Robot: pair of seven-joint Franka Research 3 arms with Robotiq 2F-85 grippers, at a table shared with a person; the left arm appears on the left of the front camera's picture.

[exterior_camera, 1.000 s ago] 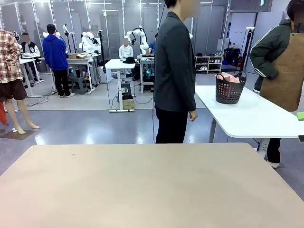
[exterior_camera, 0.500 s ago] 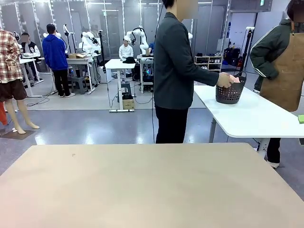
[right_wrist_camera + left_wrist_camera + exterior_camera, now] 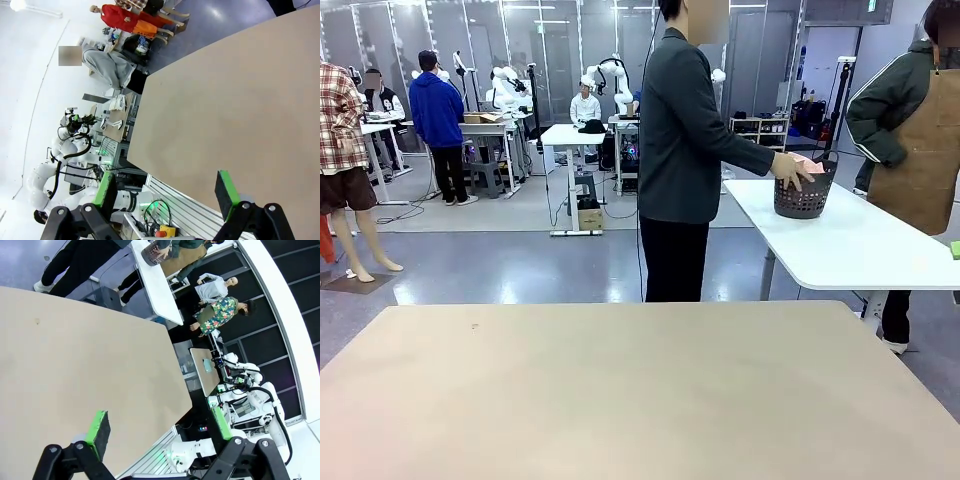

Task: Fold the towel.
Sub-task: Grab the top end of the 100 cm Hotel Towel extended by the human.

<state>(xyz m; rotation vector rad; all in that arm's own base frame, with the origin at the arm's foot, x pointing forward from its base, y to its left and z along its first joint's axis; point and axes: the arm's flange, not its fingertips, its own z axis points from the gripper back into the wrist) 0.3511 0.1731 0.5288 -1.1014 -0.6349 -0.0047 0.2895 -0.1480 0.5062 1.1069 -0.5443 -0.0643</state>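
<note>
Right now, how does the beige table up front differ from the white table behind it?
The beige table lies nearest; the white table stands farther off, to the right. The dark basket holding the pink towel sits on the white table, not the beige table, with a person's hand at its rim. Both have pale, smooth, flat tops.

No text, label, brand or number can be read in any view; a small green sign (image 3: 871, 5) high on the far wall is too small to make out
</note>
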